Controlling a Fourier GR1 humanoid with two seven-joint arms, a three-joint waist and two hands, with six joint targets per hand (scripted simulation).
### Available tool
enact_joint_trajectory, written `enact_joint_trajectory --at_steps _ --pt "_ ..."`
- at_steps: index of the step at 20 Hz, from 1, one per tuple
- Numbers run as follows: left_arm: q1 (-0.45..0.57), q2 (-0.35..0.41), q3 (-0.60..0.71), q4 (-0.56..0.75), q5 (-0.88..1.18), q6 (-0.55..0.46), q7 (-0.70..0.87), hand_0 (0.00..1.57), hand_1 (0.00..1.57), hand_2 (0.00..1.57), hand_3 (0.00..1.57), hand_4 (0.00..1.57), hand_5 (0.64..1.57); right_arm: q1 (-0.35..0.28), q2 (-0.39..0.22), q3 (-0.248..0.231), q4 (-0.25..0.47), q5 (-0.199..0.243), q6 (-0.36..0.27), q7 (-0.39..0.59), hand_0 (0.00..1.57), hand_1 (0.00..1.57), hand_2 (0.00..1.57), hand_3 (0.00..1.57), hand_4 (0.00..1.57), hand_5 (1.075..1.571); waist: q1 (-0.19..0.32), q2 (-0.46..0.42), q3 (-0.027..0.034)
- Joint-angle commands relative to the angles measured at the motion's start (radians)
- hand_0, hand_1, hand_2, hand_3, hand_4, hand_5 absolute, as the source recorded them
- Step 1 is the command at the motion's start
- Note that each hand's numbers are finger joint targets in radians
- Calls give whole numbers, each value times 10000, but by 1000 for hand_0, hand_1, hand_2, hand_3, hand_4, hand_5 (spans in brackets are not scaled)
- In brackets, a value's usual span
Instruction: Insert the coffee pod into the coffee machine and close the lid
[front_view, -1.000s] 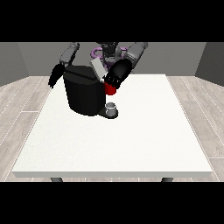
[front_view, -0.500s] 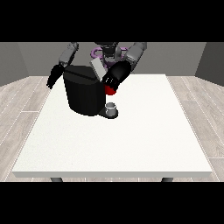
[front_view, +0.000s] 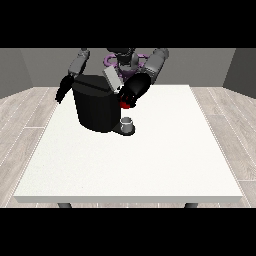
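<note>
A large white table (front_view: 150, 165) fills the middle of the frame. The black coffee machine (front_view: 95, 104) is seen standing on the table in the upper left of centre, with its grey lid (front_view: 111, 79) raised and tilted at the top right edge of the body. A small grey cup (front_view: 128, 123) is noted on the machine's base at its lower right. A red thing at the machine (front_view: 126, 104) shows just above the cup, at the lower tip of the hand at the view's right (front_view: 134, 90). That hand is held against the machine's upper right side, just below the lid; whether its fingers are curled or straight cannot be told. The hand at the view's left (front_view: 62, 90) hangs beside the machine's upper left edge; its finger state likewise cannot be told. The coffee pod is not plainly shown.
</note>
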Motion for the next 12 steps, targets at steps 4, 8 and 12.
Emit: enact_joint_trajectory --at_steps 4,8,12 --pt "-41 -101 -190 23 -425 270 383 0 0 668 537 0 1571 71 -136 -234 378 -74 36 102 0 0 0 0 87 1571 47 -291 -9" --pt "230 -594 -316 -198 -542 713 484 0 0 565 474 0 1571 -83 -464 -563 761 -270 274 -144 0 0 0 0 147 1571 299 -163 -7" --pt "232 -59 -50 169 -449 431 164 0 0 481 381 0 1571 400 -28 -91 393 -26 81 39 0 0 0 0 0 1571 169 -533 -12"
